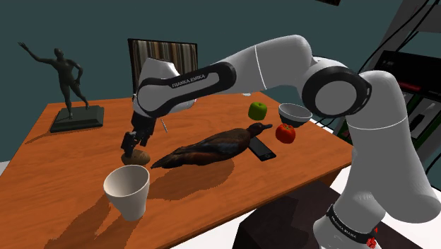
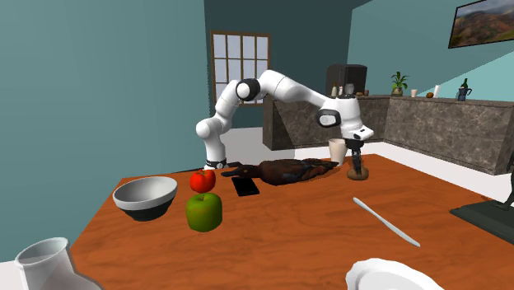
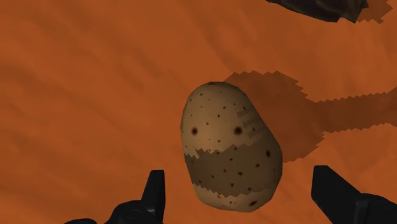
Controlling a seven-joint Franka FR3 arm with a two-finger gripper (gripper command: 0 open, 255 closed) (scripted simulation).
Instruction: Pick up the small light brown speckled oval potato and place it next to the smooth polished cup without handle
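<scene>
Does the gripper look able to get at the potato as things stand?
Probably yes. The gripper hangs right above the potato, its open fingers standing either side of it, not touching. The bird lies apart to one side, and nothing sits between fingers and potato.

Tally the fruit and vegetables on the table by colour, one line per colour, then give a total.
Green: 1, the green fruit
Red: 1, the red fruit
Brown: 1, the potato
Total: 3
</scene>
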